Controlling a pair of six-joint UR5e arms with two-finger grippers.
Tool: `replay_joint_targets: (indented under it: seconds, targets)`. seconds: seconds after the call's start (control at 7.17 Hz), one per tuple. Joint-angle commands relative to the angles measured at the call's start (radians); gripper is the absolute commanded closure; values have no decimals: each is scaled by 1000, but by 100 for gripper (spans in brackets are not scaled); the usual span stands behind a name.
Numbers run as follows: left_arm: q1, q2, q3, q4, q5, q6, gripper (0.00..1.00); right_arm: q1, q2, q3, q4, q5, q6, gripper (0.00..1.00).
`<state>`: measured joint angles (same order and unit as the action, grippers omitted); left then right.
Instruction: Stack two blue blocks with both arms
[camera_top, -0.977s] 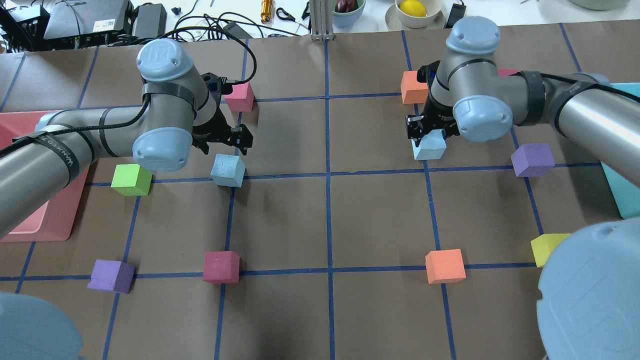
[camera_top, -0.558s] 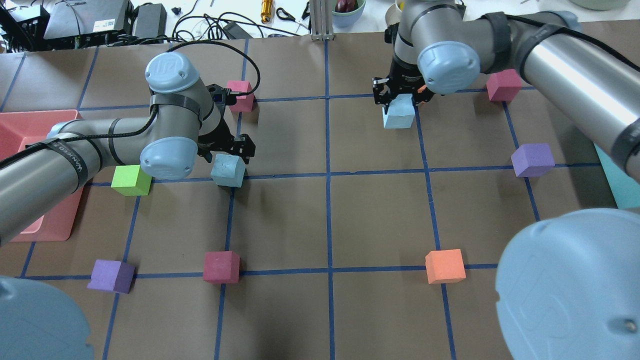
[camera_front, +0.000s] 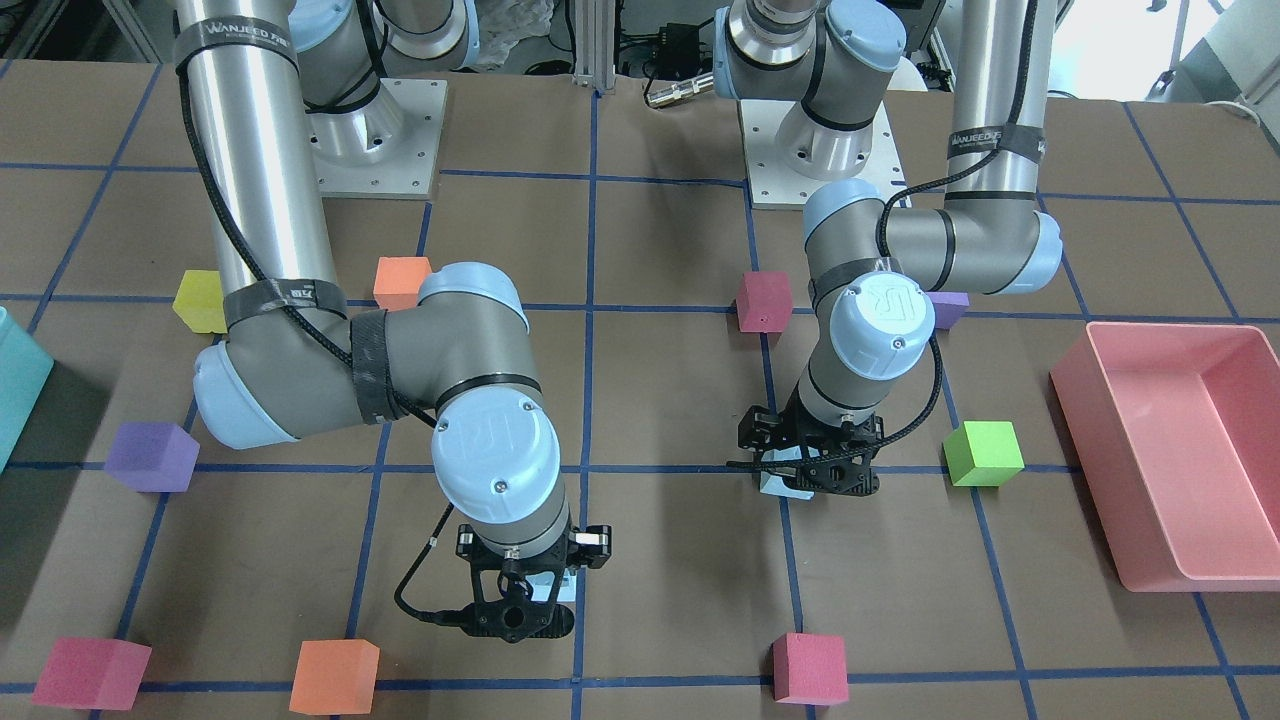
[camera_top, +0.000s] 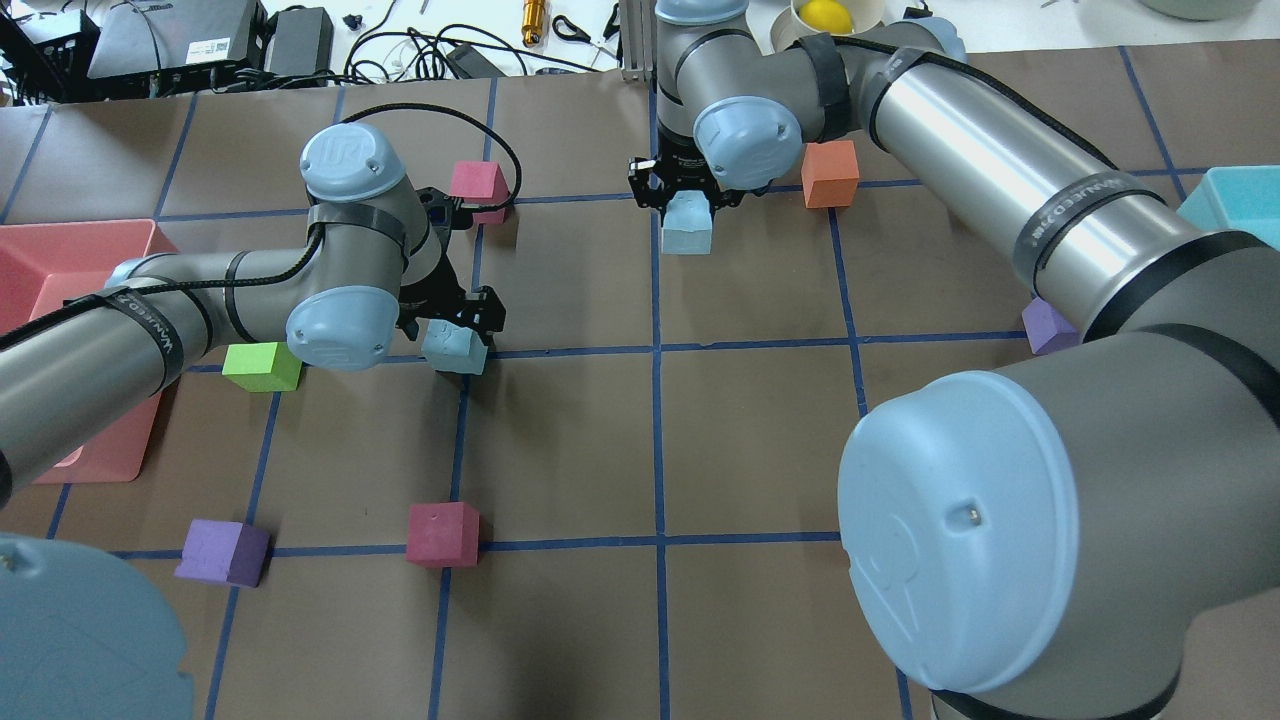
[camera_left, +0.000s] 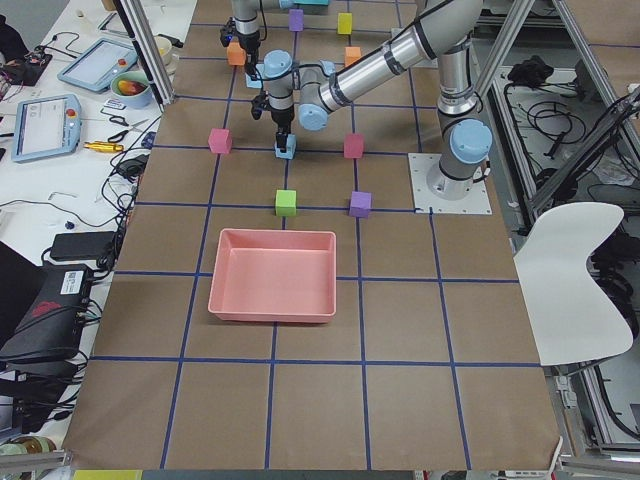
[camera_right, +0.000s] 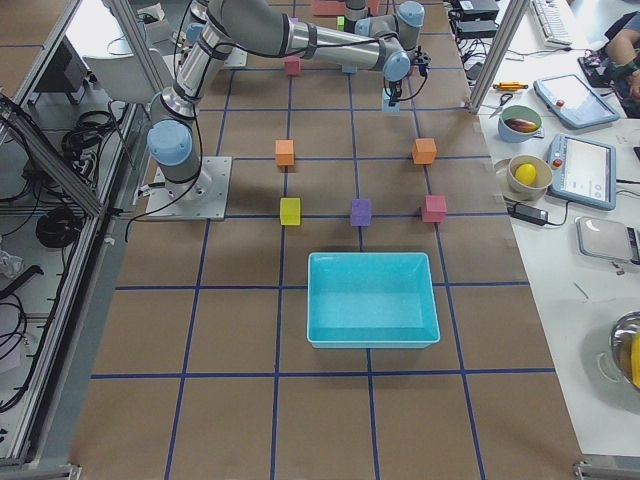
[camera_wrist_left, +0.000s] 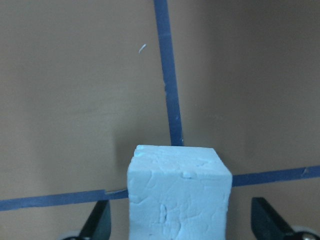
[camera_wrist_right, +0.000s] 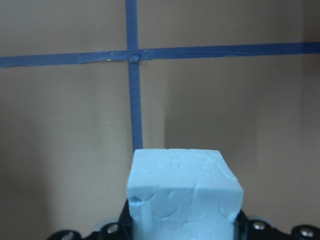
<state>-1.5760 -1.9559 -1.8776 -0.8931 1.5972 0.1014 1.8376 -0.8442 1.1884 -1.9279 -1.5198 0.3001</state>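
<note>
One blue block (camera_top: 455, 350) rests on the table at a tape crossing. My left gripper (camera_top: 452, 328) is open and down around it; in the left wrist view the block (camera_wrist_left: 177, 190) stands between the two fingers (camera_wrist_left: 100, 225) with a gap on each side. My right gripper (camera_top: 685, 195) is shut on the second blue block (camera_top: 686, 230) and holds it above the table near the centre tape line at the far side. The right wrist view shows that block (camera_wrist_right: 182, 192) clamped, with its shadow on the paper below. In the front-facing view the right gripper (camera_front: 520, 605) is at the lower left.
A pink tray (camera_top: 40, 250) lies at the far left and a green cube (camera_top: 262, 365) beside the left arm. Crimson cubes (camera_top: 478, 183) (camera_top: 442, 533), purple cubes (camera_top: 222, 550) (camera_top: 1045, 325) and two orange cubes (camera_top: 830, 172) are scattered around. A teal bin (camera_top: 1230, 200) is at the right edge.
My right gripper has carried its blue block left and toward the far side, to the centre line. My left gripper has come down around the other blue block.
</note>
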Motion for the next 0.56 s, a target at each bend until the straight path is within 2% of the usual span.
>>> replay_joint_targets:
  seconds: [0.0, 0.14, 0.28, 0.42]
  targets:
    - [5, 2, 3, 2, -5, -6, 39, 11, 27, -13, 0, 30, 10, 100]
    - [5, 5, 2, 3, 1, 3, 69, 12, 39, -15, 0, 30, 10, 100]
    - [7, 9, 5, 3, 4, 1, 87, 18, 45, -13, 0, 29, 10, 98]
    - [7, 11, 5, 3, 3, 1, 100, 19, 47, -12, 0, 29, 11, 85]
